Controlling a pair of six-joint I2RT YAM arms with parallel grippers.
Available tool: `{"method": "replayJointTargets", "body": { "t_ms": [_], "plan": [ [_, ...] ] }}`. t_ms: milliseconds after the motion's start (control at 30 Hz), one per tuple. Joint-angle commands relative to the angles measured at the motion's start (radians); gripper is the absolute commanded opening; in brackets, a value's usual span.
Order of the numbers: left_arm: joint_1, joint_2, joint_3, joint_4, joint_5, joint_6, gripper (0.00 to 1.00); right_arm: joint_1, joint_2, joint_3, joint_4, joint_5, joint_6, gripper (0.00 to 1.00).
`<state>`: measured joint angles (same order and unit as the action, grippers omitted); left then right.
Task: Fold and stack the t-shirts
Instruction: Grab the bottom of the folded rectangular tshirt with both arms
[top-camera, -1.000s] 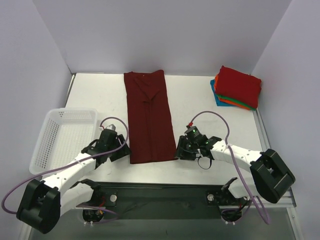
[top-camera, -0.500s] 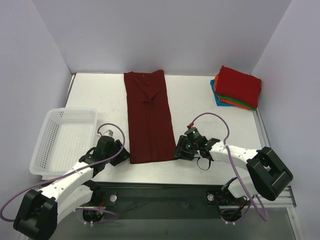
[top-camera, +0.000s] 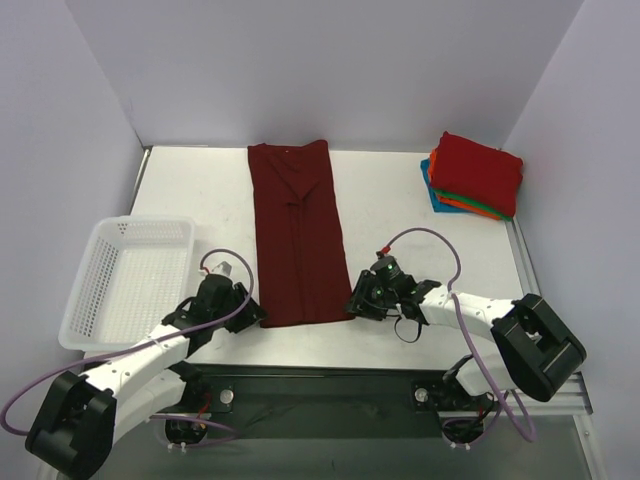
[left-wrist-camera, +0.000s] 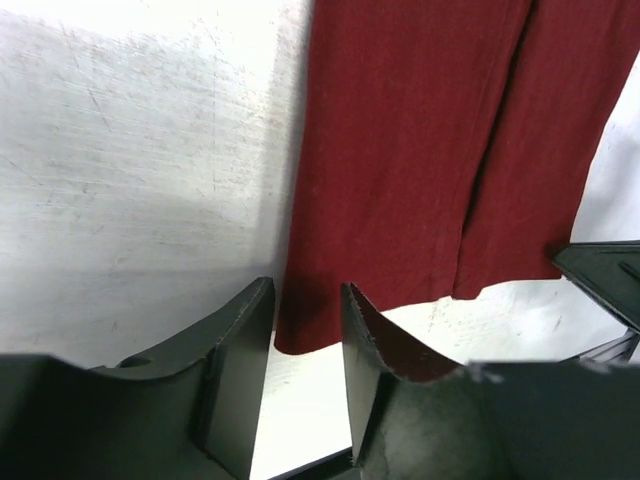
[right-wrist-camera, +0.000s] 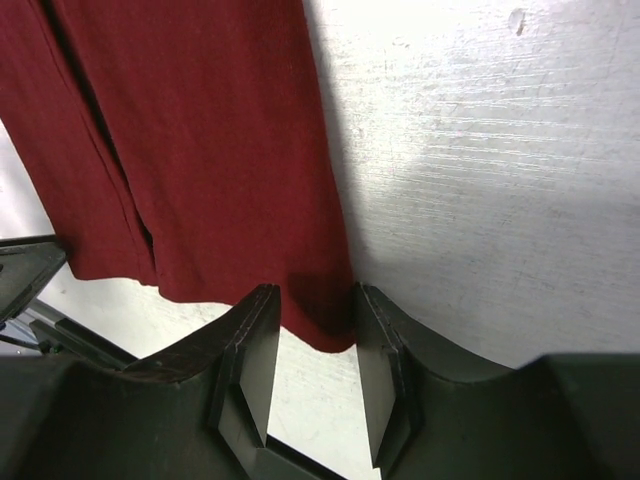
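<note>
A dark maroon t-shirt lies folded into a long strip down the table's middle. Its near hem shows in the left wrist view and the right wrist view. My left gripper is open at the strip's near left corner, and that corner lies between the jaws. My right gripper is open at the near right corner, and that corner lies between its jaws. Neither has closed on the cloth. A stack of folded t-shirts, bright red on top with orange, green and blue edges below, sits at the back right.
A white plastic mesh basket stands at the left, next to my left arm. The table's near edge runs just below both grippers. Walls close in the back and sides.
My left gripper has edged slightly toward me and right at the strip's near left corner. My right gripper has stayed at the near right corner.
</note>
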<state>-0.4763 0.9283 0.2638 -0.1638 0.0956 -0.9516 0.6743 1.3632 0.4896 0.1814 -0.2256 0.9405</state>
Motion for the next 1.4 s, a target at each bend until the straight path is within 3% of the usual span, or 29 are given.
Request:
{"method": "replayJointTargets", "body": {
  "t_ms": [0,33,200,233,267,300,333,633,867,1000,1100,1367],
  "plan": [
    [-0.028,0.026,-0.034,-0.051,0.000,-0.010,0.43,-0.008,0.019,-0.042,-0.054,0.043,0.003,0.35],
    [-0.030,0.026,-0.035,-0.051,0.001,-0.019,0.37,-0.010,0.017,-0.045,-0.050,0.043,0.006,0.33],
    [-0.044,0.026,-0.047,-0.028,0.012,-0.038,0.27,-0.012,0.014,-0.063,-0.042,0.040,0.009,0.18],
    [-0.051,0.026,-0.043,-0.028,0.015,-0.041,0.22,-0.012,0.019,-0.063,-0.039,0.040,0.006,0.14],
    [-0.053,0.027,-0.038,-0.031,0.018,-0.041,0.09,-0.012,0.020,-0.062,-0.039,0.035,0.001,0.08],
    [-0.058,0.029,-0.035,-0.032,0.019,-0.042,0.03,-0.012,0.020,-0.062,-0.042,0.031,-0.008,0.00],
    [-0.070,0.027,-0.031,-0.034,0.021,-0.047,0.00,-0.012,0.019,-0.063,-0.048,0.031,-0.012,0.00],
    [-0.186,-0.065,-0.032,-0.120,0.006,-0.101,0.00,0.016,-0.125,-0.160,-0.094,0.035,-0.014,0.00],
    [-0.310,-0.269,-0.023,-0.299,-0.045,-0.156,0.00,0.232,-0.311,-0.190,-0.240,0.176,0.095,0.00],
    [-0.364,-0.327,0.009,-0.368,-0.077,-0.177,0.00,0.272,-0.398,-0.177,-0.312,0.210,0.107,0.00],
    [-0.364,-0.339,0.029,-0.372,-0.088,-0.165,0.00,0.275,-0.392,-0.116,-0.353,0.238,0.074,0.00],
    [-0.360,-0.155,0.084,-0.241,-0.073,-0.138,0.00,0.269,-0.225,0.030,-0.364,0.246,0.011,0.00]
  ]
}}
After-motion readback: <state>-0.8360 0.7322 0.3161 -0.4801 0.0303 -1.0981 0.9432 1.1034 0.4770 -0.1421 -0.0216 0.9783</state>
